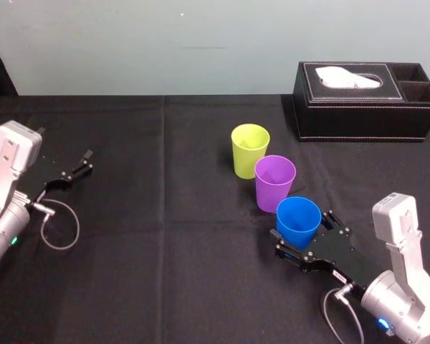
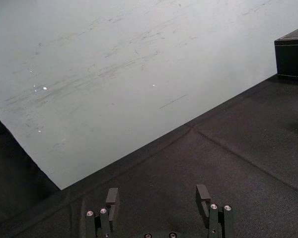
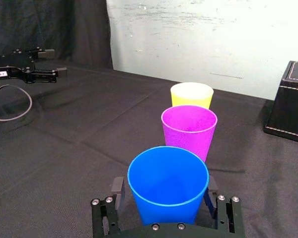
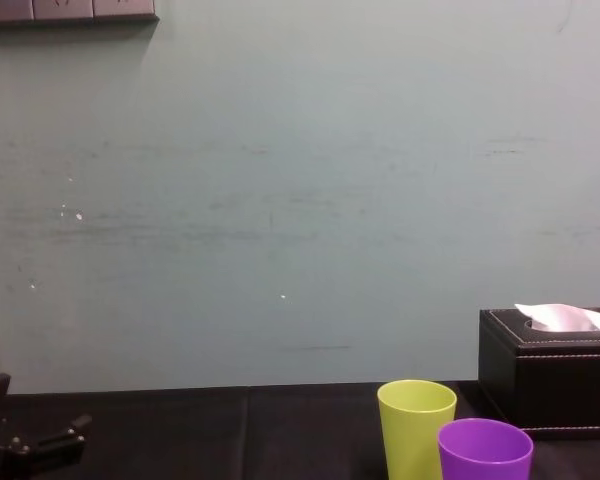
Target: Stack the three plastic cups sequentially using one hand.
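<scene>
- The right gripper (image 1: 306, 231) has its jaws spread, one on either side of the blue cup (image 1: 298, 221). In the right wrist view a thin dark gap shows between one finger (image 3: 117, 186) and the cup wall, so the cup is straddled low on its body, not clamped.
- The blue cup is a plain, smooth, tapered plastic tumbler, wider at the rim than at the base. It stands upright on the black tablecloth (image 1: 165, 251) with its mouth up and its long axis vertical, at the near right of the table.
- The purple cup (image 1: 274, 183) stands just beyond the blue one. It has the same shape, is upright with its mouth up, and is empty.
- The yellow-green cup (image 1: 249, 150) is next in line, a little farther back and to the left, also upright and open at the top.
- The three cups form a short diagonal row running away from the right gripper. Whether neighbouring cups touch cannot be told.
- A black leather tissue box (image 1: 358, 107) with white stitching and a white tissue at its slot sits at the back right, well apart from the row.
- The left gripper (image 1: 82, 163) is held above the table at the far left with its jaws apart, holding nothing, well away from the cups.
</scene>
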Controlling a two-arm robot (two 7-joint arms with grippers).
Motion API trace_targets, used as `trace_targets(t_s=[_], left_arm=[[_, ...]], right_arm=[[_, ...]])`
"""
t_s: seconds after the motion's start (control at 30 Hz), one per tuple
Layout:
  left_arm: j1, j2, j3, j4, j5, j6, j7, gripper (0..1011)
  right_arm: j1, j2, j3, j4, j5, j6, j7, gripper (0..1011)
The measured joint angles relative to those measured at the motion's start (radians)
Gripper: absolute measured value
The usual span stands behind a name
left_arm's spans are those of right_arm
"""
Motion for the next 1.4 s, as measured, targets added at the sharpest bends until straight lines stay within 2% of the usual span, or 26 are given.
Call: trace_targets(t_s=[0.1, 0.3, 0.37, 0.9, 1.23, 1.4], left_arm=[[0.000, 0.000, 0.000, 0.000, 0.000, 0.000, 0.000, 1011], [0.000, 0.000, 0.000, 0.000, 0.000, 0.000, 0.000, 1011], [0.000, 0.000, 0.000, 0.000, 0.000, 0.000, 0.000, 1012], [0.000, 0.000, 0.000, 0.000, 0.000, 0.000, 0.000, 1011], [0.000, 0.000, 0.000, 0.000, 0.000, 0.000, 0.000, 1011], [0.000, 0.000, 0.000, 0.000, 0.000, 0.000, 0.000, 1011]], right_arm=[[0.000, 0.000, 0.000, 0.000, 0.001, 0.000, 0.000, 951], [-0.001, 0.001, 0.001, -0.001, 0.002, 0.000, 0.000, 785], [-0.001, 0.001, 0.001, -0.001, 0.003, 0.000, 0.000, 763], [-0.004, 0.004, 0.005, -0.006, 0.009, 0.000, 0.004, 726], [-0.027, 0.056, 0.013, -0.096, 0.030, 0.030, 0.045, 726], [-0.031, 0.088, 0.024, -0.153, 0.056, 0.080, 0.060, 726]])
